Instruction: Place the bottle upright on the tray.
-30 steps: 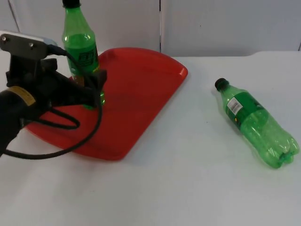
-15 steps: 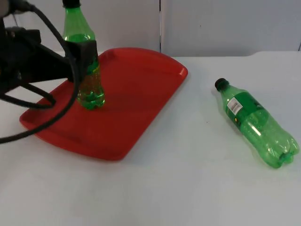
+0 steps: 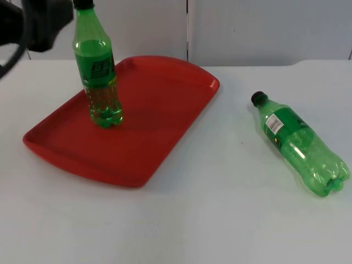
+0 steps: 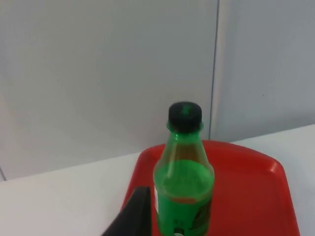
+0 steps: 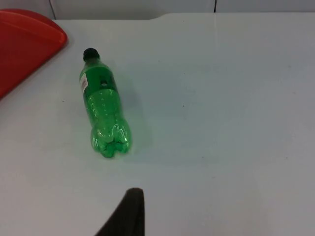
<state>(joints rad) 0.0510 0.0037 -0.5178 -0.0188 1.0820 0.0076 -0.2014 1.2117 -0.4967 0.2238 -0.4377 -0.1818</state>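
One green bottle (image 3: 99, 77) stands upright on the red tray (image 3: 159, 110), free of any grip, so I judge that placement done; a second bottle (image 3: 300, 144) lies on its side on the white worktop (image 3: 220, 220), well off the tray. Left claw (image 3: 41, 25) sits raised just beside the standing bottle's cap, fingers unreadable. Right claw (image 5: 129, 211) hovers above the worktop, lying bottle just ahead; can't tell its state.

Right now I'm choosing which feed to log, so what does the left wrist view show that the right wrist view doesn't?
Left wrist only: the upright green bottle with its black cap, standing on the red tray, against the grey partition wall. Right wrist only: the second green bottle, lying on its side on the white table, off the tray. Both: part of the red tray, the table top, and a black fingertip of that arm's end effector.
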